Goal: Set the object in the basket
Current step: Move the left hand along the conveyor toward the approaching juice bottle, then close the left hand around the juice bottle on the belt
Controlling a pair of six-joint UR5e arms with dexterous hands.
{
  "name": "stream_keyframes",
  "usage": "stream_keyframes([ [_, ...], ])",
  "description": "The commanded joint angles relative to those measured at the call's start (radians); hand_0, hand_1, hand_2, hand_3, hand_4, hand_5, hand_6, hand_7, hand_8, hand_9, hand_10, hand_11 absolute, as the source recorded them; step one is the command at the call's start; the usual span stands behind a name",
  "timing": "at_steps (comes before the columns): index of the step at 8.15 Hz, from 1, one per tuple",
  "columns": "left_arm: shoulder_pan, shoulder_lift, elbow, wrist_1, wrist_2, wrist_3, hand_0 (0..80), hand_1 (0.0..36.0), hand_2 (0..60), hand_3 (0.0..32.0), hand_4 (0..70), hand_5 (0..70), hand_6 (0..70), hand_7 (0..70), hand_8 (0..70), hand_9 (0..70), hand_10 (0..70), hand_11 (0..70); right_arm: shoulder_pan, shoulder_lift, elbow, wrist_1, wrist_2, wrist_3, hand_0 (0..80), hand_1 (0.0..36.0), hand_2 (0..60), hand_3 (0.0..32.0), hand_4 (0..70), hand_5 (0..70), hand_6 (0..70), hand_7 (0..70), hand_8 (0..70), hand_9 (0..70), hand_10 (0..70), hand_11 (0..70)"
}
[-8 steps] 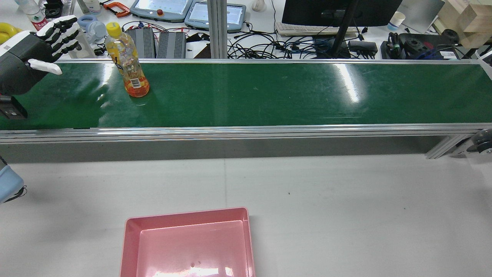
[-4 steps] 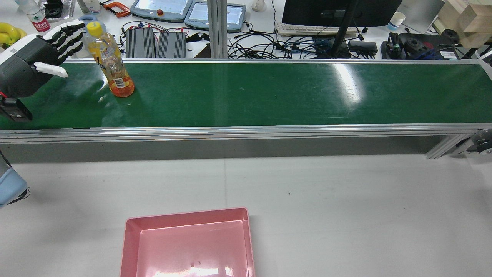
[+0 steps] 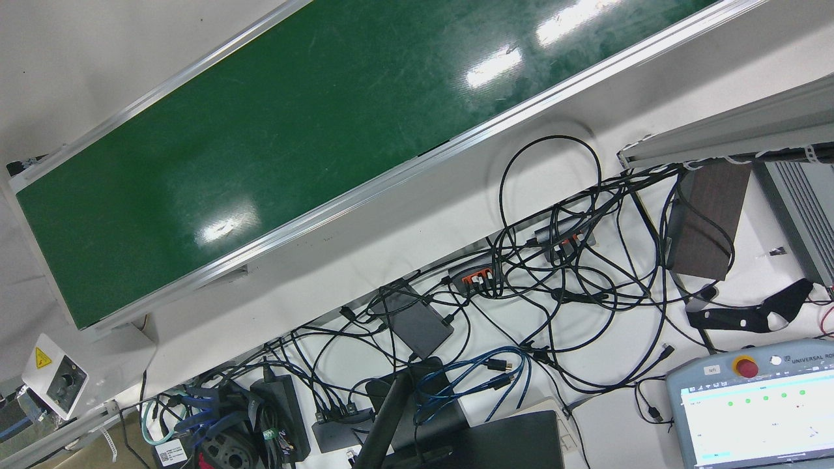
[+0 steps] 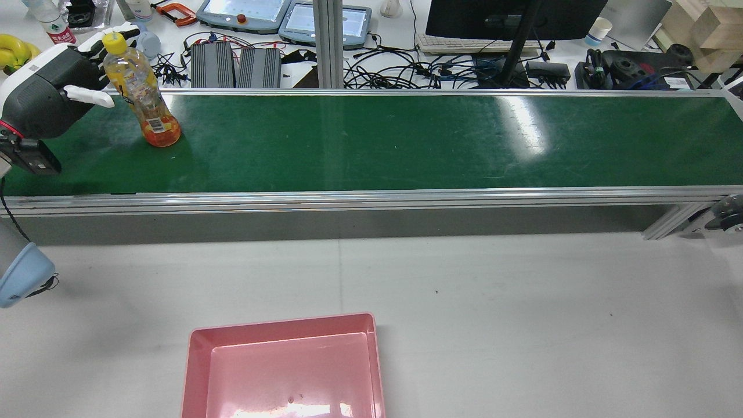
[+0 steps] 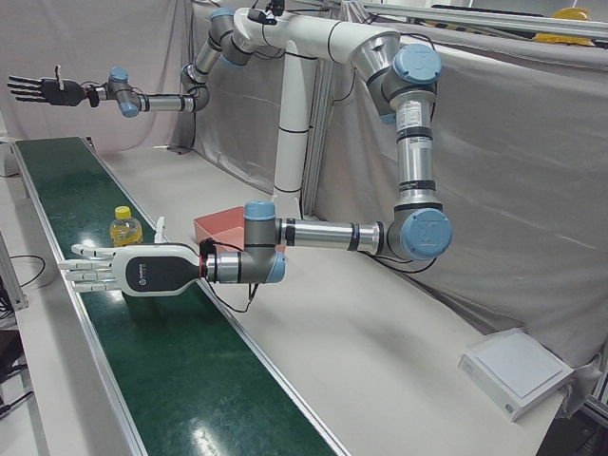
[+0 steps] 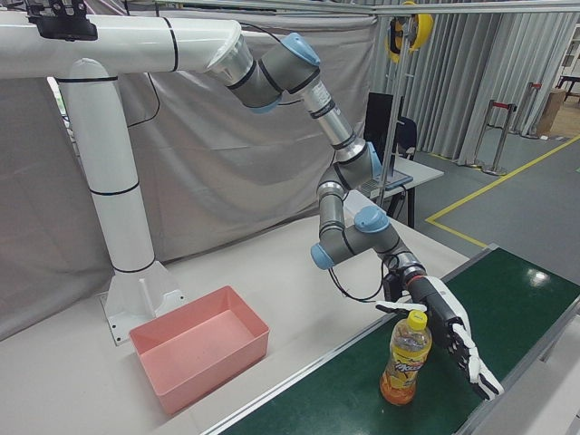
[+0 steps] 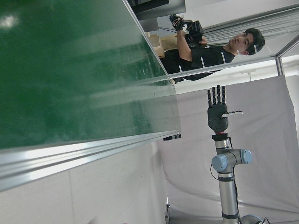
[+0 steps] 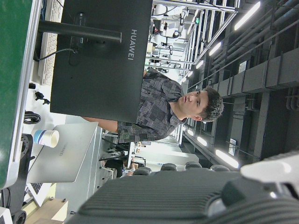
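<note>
A clear bottle of orange drink with a yellow cap (image 4: 141, 98) stands upright on the green conveyor belt (image 4: 406, 139) near its left end. It also shows in the left-front view (image 5: 124, 228) and the right-front view (image 6: 404, 360). My left hand (image 4: 55, 87) is open with fingers spread, right beside the bottle at cap height; contact cannot be told. It shows flat in the left-front view (image 5: 119, 270) and the right-front view (image 6: 456, 343). My right hand (image 5: 40, 90) is open, raised high over the belt's far end. The pink basket (image 4: 194, 371) sits on the white table.
Cables, teach pendants (image 4: 244, 13), a monitor (image 4: 511, 17) and other bottles crowd the bench behind the belt. The belt has an aluminium frame (image 4: 371, 198) between it and the white table (image 4: 522, 325). The basket also shows in the right-front view (image 6: 172, 381).
The bottle has travelled left along the belt up to my left hand. The left hand has shifted slightly right and forward, so its fingers now stand behind the bottle's cap.
</note>
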Motion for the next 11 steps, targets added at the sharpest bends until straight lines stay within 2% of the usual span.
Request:
stream_keyframes([
  [1, 0.0, -0.008, -0.001, -0.001, 0.001, -0.002, 46.5, 4.9, 0.0, 0.2, 5.1, 23.4, 0.0, 4.4, 4.4, 5.2, 2.8, 4.8, 0.0, 0.0, 0.0, 0.0, 0.0, 0.0, 0.0, 0.0, 0.0, 0.0, 0.0, 0.0, 0.0, 0.0, 0.0, 0.0, 0.0, 0.0],
  [2, 0.0, -0.022, -0.006, 0.031, 0.001, -0.005, 46.7, 5.1, 0.0, 0.0, 6.6, 26.0, 0.0, 5.2, 5.2, 6.3, 2.7, 4.6, 0.0, 0.0, 0.0, 0.0, 0.0, 0.0, 0.0, 0.0, 0.0, 0.0, 0.0, 0.0, 0.0, 0.0, 0.0, 0.0, 0.0, 0.0],
  [3, -0.002, -0.071, -0.006, 0.091, 0.011, -0.001, 48.9, 9.2, 0.0, 0.0, 14.4, 38.3, 0.0, 8.1, 11.6, 15.7, 15.6, 23.7, 0.0, 0.0, 0.0, 0.0, 0.0, 0.0, 0.0, 0.0, 0.0, 0.0, 0.0, 0.0, 0.0, 0.0, 0.0, 0.0, 0.0, 0.0],
  [4, -0.002, -0.082, -0.005, 0.099, 0.016, 0.0, 52.3, 15.5, 34.4, 0.0, 70.0, 55.5, 24.4, 41.3, 36.4, 51.5, 66.3, 70.0, 0.002, 0.0, 0.0, -0.002, 0.0, 0.0, 0.0, 0.0, 0.0, 0.0, 0.0, 0.0, 0.0, 0.0, 0.0, 0.0, 0.0, 0.0],
  [5, -0.002, -0.082, -0.006, 0.104, 0.016, 0.0, 50.0, 9.7, 54.4, 0.0, 70.0, 70.0, 70.0, 70.0, 70.0, 70.0, 70.0, 70.0, 0.0, 0.0, 0.0, 0.0, 0.0, 0.0, 0.0, 0.0, 0.0, 0.0, 0.0, 0.0, 0.0, 0.0, 0.0, 0.0, 0.0, 0.0],
  [6, -0.002, -0.082, -0.006, 0.104, 0.016, 0.0, 47.5, 10.3, 60.0, 0.0, 70.0, 70.0, 70.0, 70.0, 70.0, 70.0, 70.0, 70.0, 0.0, 0.0, 0.0, 0.0, 0.0, 0.0, 0.0, 0.0, 0.0, 0.0, 0.0, 0.0, 0.0, 0.0, 0.0, 0.0, 0.0, 0.0],
  [7, -0.002, -0.082, -0.011, 0.104, 0.016, 0.0, 46.7, 13.5, 60.0, 0.0, 70.0, 70.0, 70.0, 70.0, 70.0, 70.0, 70.0, 70.0, 0.0, 0.0, 0.0, 0.0, 0.0, 0.0, 0.0, 0.0, 0.0, 0.0, 0.0, 0.0, 0.0, 0.0, 0.0, 0.0, 0.0, 0.0],
  [8, -0.002, -0.082, -0.032, 0.113, 0.028, 0.0, 46.7, 14.0, 60.0, 0.0, 70.0, 70.0, 70.0, 70.0, 70.0, 70.0, 70.0, 70.0, 0.002, 0.0, 0.0, 0.0, 0.0, 0.0, 0.0, 0.0, 0.0, 0.0, 0.0, 0.0, 0.0, 0.0, 0.0, 0.0, 0.0, 0.0],
  [10, 0.002, -0.126, -0.105, 0.182, 0.117, 0.0, 47.1, 14.4, 60.0, 0.0, 70.0, 70.0, 70.0, 70.0, 70.0, 70.0, 70.0, 70.0, 0.002, 0.0, 0.0, -0.002, 0.0, 0.0, 0.0, 0.0, 0.0, 0.0, 0.0, 0.0, 0.0, 0.0, 0.0, 0.0, 0.0, 0.0],
  [11, 0.052, -0.14, -0.165, 0.194, 0.126, -0.004, 47.1, 14.5, 60.0, 0.0, 70.0, 70.0, 70.0, 70.0, 70.0, 70.0, 70.0, 70.0, 0.002, 0.0, 0.0, 0.0, 0.0, 0.0, 0.0, 0.0, 0.0, 0.0, 0.0, 0.0, 0.0, 0.0, 0.0, 0.0, 0.0, 0.0],
])
